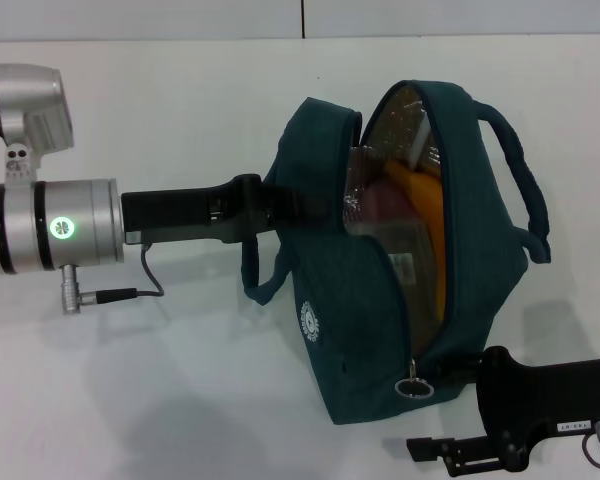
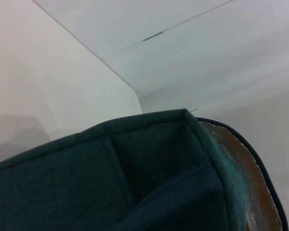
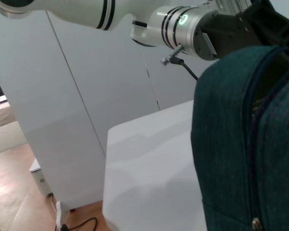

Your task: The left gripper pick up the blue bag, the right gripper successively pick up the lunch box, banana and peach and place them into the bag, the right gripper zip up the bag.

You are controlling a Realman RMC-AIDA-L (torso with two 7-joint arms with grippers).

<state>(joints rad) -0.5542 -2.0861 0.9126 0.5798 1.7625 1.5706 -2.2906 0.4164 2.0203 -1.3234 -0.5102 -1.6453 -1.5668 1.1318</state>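
The blue bag [image 1: 380, 320] stands on the white table with its zip open and the foil lining showing. Inside it I see the yellow banana [image 1: 430, 225], the pink peach [image 1: 388, 200] and the clear lunch box [image 1: 360, 195] behind the rim. My left gripper [image 1: 275, 205] reaches in from the left and is shut on the bag's left side by a handle. My right gripper [image 1: 450, 410] sits low at the bag's front right corner, open, next to the ring pull [image 1: 413, 388]. The bag [image 2: 135, 187] [image 3: 245, 144] fills part of both wrist views.
The white table [image 1: 180, 400] spreads left of and in front of the bag; its edge [image 3: 111, 144] shows in the right wrist view, with a wall and floor beyond. A cable [image 1: 145, 280] hangs from the left wrist.
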